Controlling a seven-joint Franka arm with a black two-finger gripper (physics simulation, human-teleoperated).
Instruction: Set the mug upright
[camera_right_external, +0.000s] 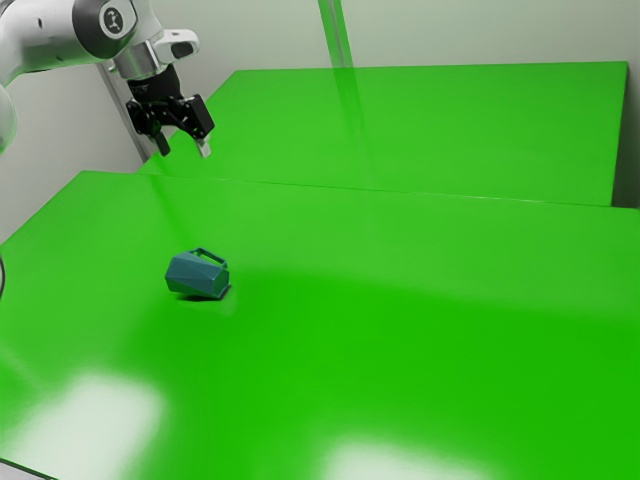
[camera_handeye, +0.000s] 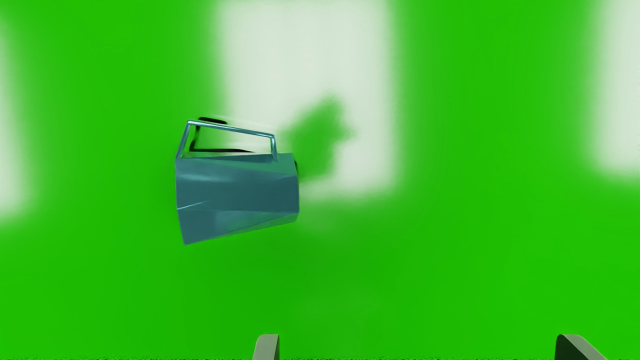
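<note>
Our gripper (camera_right_external: 185, 152) hangs wide open and empty; we'd best centre it over the mug (camera_handeye: 237, 190), lying on its side on the green table (camera_right_external: 400, 380), close squarely, clear of the handle (camera_handeye: 232, 128), and lift before turning the mug base-down
</note>
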